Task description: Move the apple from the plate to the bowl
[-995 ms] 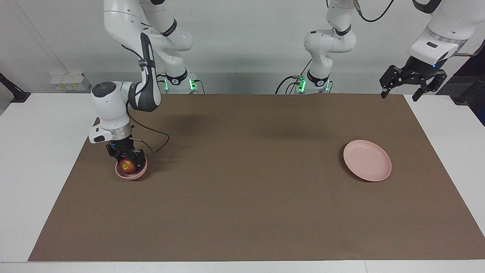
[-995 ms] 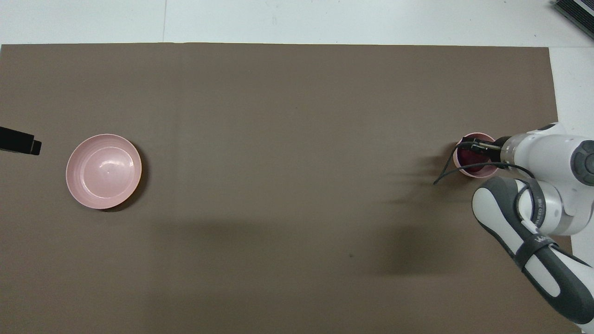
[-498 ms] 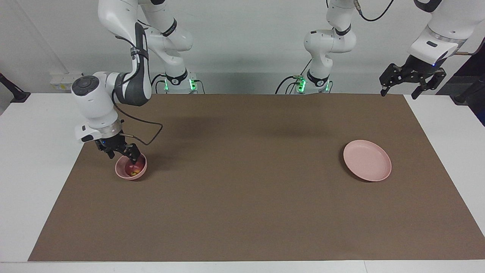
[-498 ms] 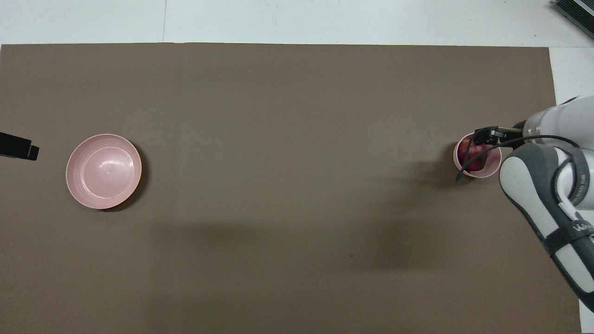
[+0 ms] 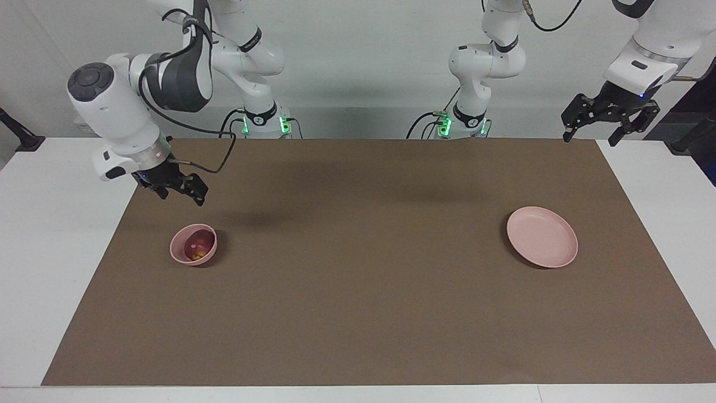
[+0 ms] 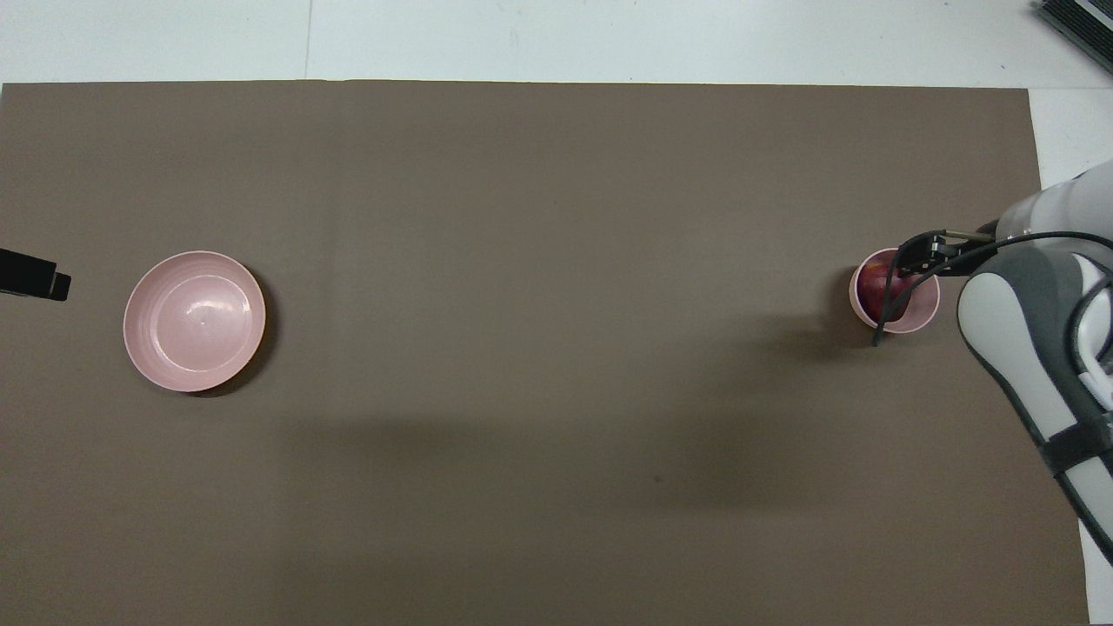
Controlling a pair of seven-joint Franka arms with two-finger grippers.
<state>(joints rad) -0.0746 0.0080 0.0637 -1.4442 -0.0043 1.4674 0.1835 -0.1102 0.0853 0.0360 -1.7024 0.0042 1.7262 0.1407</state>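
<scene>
The dark red apple point(image 5: 195, 244) point(image 6: 876, 283) lies inside the small pink bowl point(image 5: 178, 254) point(image 6: 923, 318) at the right arm's end of the table. My right gripper point(image 5: 181, 194) point(image 6: 922, 257) hangs open and empty in the air, over the mat close by the bowl. The flat pink plate point(image 5: 541, 236) point(image 6: 194, 320) sits bare at the left arm's end. My left gripper point(image 5: 590, 137) point(image 6: 35, 280) waits open and empty, raised over the mat's corner at that end.
A brown mat point(image 5: 358, 291) covers most of the white table point(image 5: 50, 235). A black cable point(image 6: 889, 311) loops from the right wrist and crosses over the bowl in the overhead view.
The right gripper opened and let the apple go into the bowl, then rose clear of it. The left arm has barely moved.
</scene>
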